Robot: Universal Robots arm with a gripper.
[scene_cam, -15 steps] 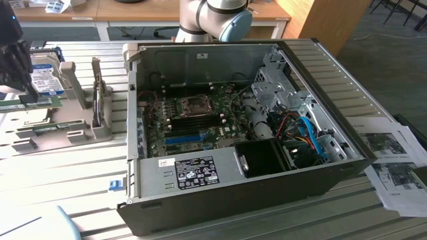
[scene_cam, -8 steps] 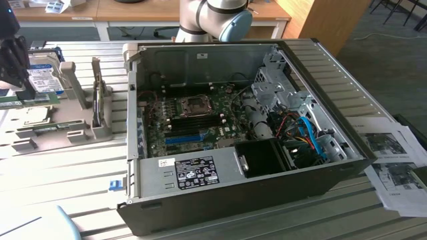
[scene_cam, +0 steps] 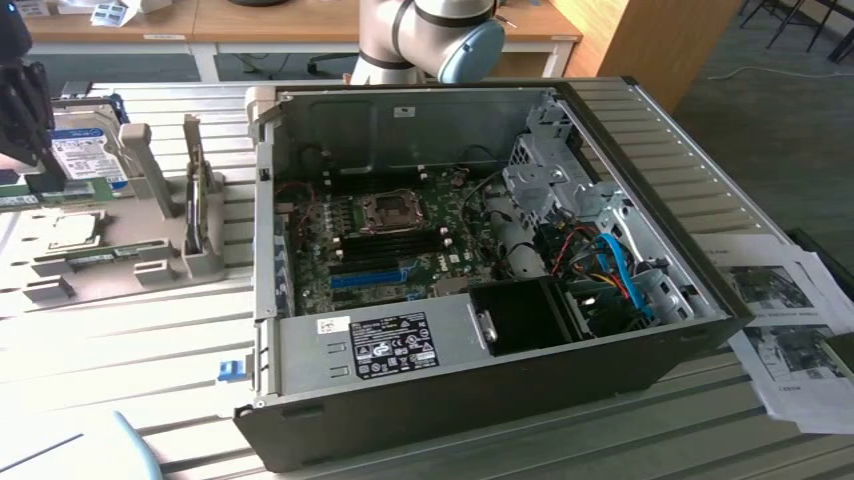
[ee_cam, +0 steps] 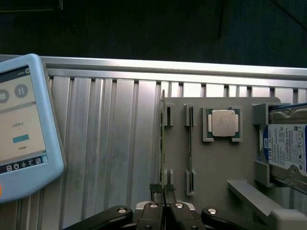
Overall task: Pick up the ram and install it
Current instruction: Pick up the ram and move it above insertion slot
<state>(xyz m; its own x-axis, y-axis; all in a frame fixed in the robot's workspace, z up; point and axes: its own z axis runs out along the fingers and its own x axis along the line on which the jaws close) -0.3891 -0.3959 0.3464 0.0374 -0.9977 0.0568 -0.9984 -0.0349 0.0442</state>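
Pick-up step proceeding. Gripper (ee_cam: 162, 188) pinching ram (ee_cam: 161, 139); board held up clear of grey holder (ee_cam: 216, 163), processor (ee_cam: 223, 123) lying nearby. Holder sitting at 9 o'clock of open case (scene_cam: 467, 410), on exterior view's left. Judgement: lift-out having called for straight pull along slot, no twisting.

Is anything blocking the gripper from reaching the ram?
Nothing visible does. The gripper is closed on the ram, which is held up clear of the grey holder.

A robotics lab: robot arm (scene_cam: 427, 35), open computer case (scene_cam: 467, 300) on a slatted aluminium bench (scene_cam: 134, 340), desks (scene_cam: 267, 22) behind.
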